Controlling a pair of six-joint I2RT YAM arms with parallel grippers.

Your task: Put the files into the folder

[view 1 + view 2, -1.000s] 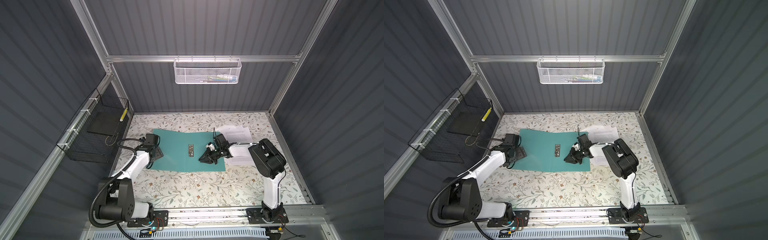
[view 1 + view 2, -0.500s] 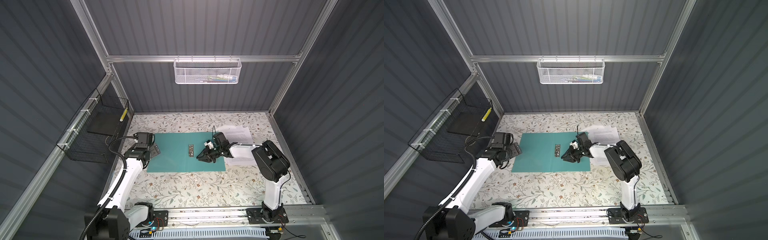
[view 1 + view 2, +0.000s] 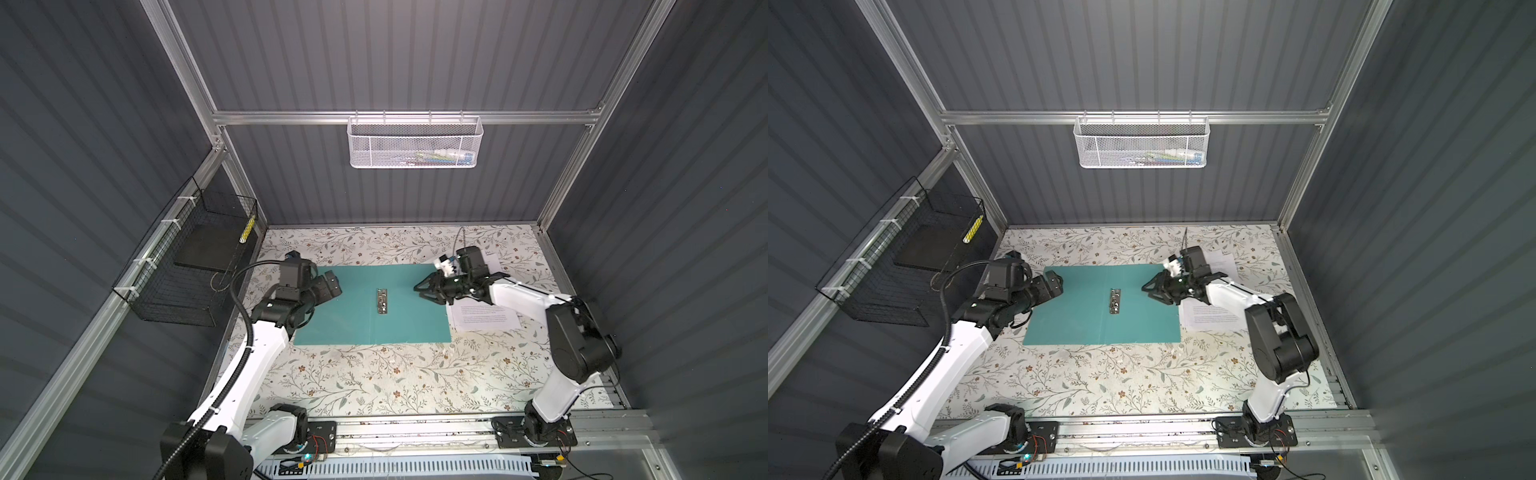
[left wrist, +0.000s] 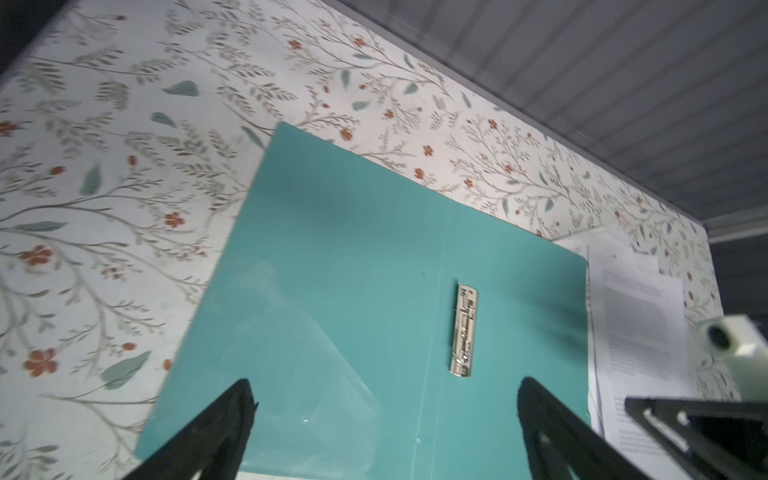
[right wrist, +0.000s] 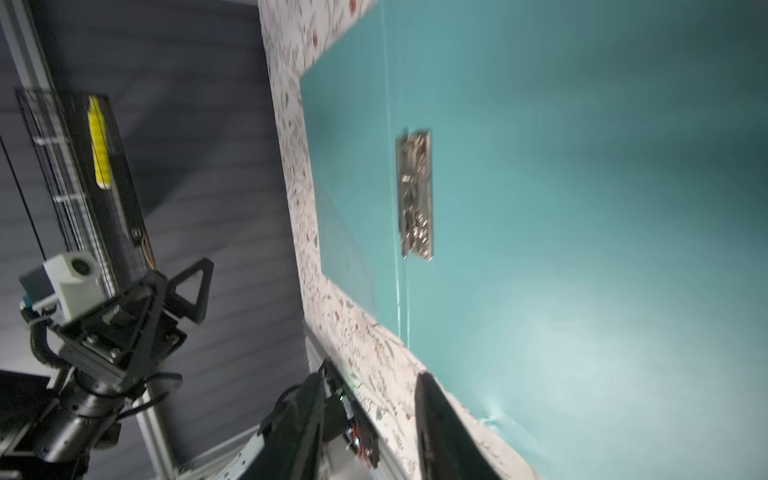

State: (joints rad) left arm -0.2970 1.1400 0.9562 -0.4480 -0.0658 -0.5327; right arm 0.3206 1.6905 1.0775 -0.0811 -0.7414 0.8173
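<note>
The teal folder lies open and flat on the floral table, its metal clip beside the spine. The files, white printed sheets, rest just off its right edge, partly under my right arm. My left gripper hovers open over the folder's left cover, empty. Above the right cover my right gripper has its jaws apart with nothing between them.
A black wire basket on the left wall holds a dark slab and a yellow item. A white mesh basket hangs on the back wall. Grey walls close three sides; the arms' rail runs along the front.
My left arm has lifted and the left gripper now sits higher over the folder's left cover. The right gripper's jaws have spread wider and it has shifted slightly toward the back.
</note>
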